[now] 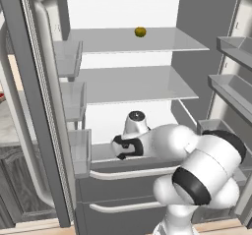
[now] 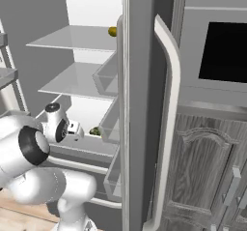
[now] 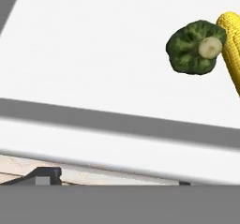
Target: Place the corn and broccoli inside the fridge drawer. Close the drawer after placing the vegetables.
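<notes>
Fridge stands open, both doors swung wide. The left door (image 1: 47,106) carries clear bins stacked down its inner face; the right door (image 2: 140,104) with its long curved handle blocks only the right part of the interior from the right base view. Two glass shelves (image 1: 138,84) span the upper interior. A round yellowish-olive fruit (image 1: 140,31) sits near the back edge of the top shelf. Beyond the right door – a dark oven window (image 2: 224,51) over wood-grain cabinets (image 2: 202,177).

The arm's white elbow and wrist fill the space in front of the lower fridge, hiding much of the fridge drawer (image 1: 98,153) from the left base view. Below it, two grey fronts with bar handles (image 1: 128,207).

Drawer contents, hand view: broccoli (image 3: 194,47) on the pale floor toward the upper right corner, cut stem facing the camera; corn (image 3: 232,45) lying just beside it on the right, apparently touching, partly cut off by the frame edge. A green bit at the drawer's right end shows in the right base view.

Gripper (image 2: 77,128) – jaws spread wide, holding nothing, poised above the drawer's front.
</notes>
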Robot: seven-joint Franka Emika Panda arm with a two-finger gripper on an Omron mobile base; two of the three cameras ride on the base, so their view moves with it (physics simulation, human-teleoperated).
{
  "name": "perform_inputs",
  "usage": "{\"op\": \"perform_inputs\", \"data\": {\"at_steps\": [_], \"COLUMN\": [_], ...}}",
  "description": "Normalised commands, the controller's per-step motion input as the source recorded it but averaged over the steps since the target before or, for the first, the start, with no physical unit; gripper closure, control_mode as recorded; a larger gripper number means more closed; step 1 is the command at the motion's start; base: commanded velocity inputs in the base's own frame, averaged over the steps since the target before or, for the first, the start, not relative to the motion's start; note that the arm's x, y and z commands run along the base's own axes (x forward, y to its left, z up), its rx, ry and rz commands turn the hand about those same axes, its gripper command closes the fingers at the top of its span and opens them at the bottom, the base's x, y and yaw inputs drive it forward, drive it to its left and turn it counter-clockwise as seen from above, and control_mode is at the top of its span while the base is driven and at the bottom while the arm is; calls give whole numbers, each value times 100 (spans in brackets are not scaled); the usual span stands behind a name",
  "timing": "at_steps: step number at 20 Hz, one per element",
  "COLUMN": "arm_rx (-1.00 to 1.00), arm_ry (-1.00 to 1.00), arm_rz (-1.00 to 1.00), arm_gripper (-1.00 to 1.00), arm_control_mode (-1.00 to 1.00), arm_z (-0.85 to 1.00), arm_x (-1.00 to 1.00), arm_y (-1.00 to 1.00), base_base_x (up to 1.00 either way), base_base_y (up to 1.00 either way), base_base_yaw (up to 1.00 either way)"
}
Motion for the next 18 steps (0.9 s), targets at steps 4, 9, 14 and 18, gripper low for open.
{"op": "perform_inputs", "data": {"at_steps": [4, 9, 14, 18], "arm_rx": [6, 4, 5, 5], "arm_ry": [-1, -13, -10, -10], "arm_rz": [0, 0, 0, 0], "arm_gripper": [-100, -100, -100, -100], "arm_control_mode": [-100, -100, -100, -100], "arm_z": [-13, -37, -25, -18], "arm_x": [72, 49, 63, 68], "arm_y": [1, 1, 0, 0], "base_base_x": [0, 0, 0, 0], "base_base_y": [0, 0, 0, 0], "base_base_yaw": [0, 0, 0, 0]}}
